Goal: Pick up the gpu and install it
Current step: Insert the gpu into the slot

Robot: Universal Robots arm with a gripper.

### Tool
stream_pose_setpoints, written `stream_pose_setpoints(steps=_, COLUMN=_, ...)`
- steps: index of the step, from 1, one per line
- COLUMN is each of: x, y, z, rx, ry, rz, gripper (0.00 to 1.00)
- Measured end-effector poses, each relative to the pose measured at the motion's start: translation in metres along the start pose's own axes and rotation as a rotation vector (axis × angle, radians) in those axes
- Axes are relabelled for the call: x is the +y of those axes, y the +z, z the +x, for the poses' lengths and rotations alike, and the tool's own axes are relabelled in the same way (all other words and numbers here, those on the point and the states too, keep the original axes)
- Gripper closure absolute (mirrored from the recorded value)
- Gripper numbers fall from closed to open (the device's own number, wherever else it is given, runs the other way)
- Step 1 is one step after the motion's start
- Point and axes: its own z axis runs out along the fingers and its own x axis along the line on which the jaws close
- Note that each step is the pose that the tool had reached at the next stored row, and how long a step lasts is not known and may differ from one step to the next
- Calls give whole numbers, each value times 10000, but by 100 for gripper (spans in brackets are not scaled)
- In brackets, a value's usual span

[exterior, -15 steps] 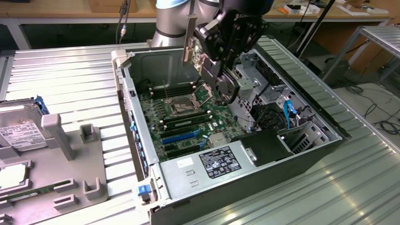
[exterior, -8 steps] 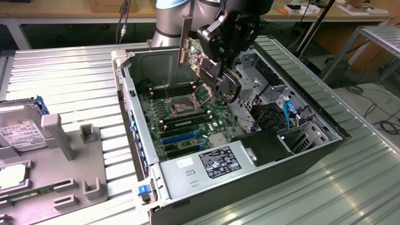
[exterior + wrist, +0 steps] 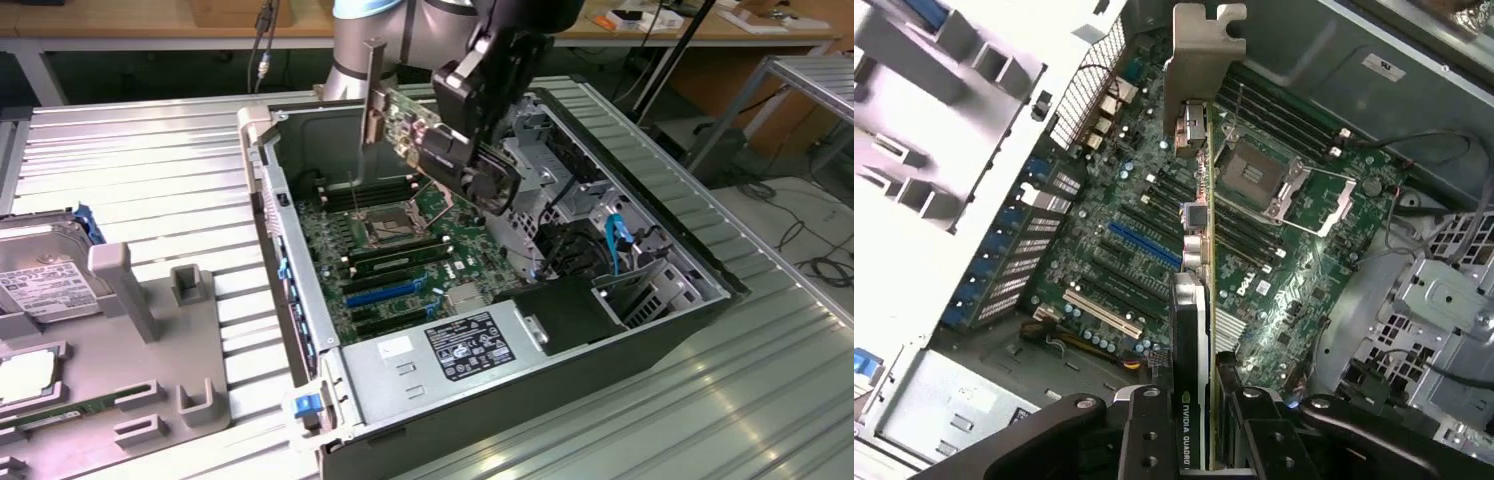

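The tool [image 3: 461, 150] is clenched on the gpu [image 3: 404, 118], holding it edge-down above the motherboard [image 3: 447, 250] inside the open computer case [image 3: 283, 240]. The card's silver bracket [image 3: 1200, 50] is at the end away from the tool.

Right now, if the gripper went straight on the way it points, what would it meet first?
Probably the motherboard. The gripper grips the gpu, which leads, edge toward it near the CPU socket; the exact spot is unclear, since depth is hard to judge.

Open computer case [image 3: 561, 410] on ribbed worktop [image 3: 147, 180]; motherboard [image 3: 461, 250] inside the case, hard drive [image 3: 47, 275] on grey tray [image 3: 174, 345] beside the case.
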Motion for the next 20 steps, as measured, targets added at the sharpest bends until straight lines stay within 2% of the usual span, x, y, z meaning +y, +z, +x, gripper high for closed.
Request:
stream_pose_setpoints(steps=3, x=0, y=1, z=0, rx=23, ry=-613, rz=-13, gripper=73)
stream_pose_setpoints(steps=17, x=0, y=0, z=0, rx=183, ry=-4626, rz=-94, gripper=73)
stream_pose_setpoints(steps=20, x=0, y=0, z=0, rx=207, ry=-5235, rz=-106, gripper=73)
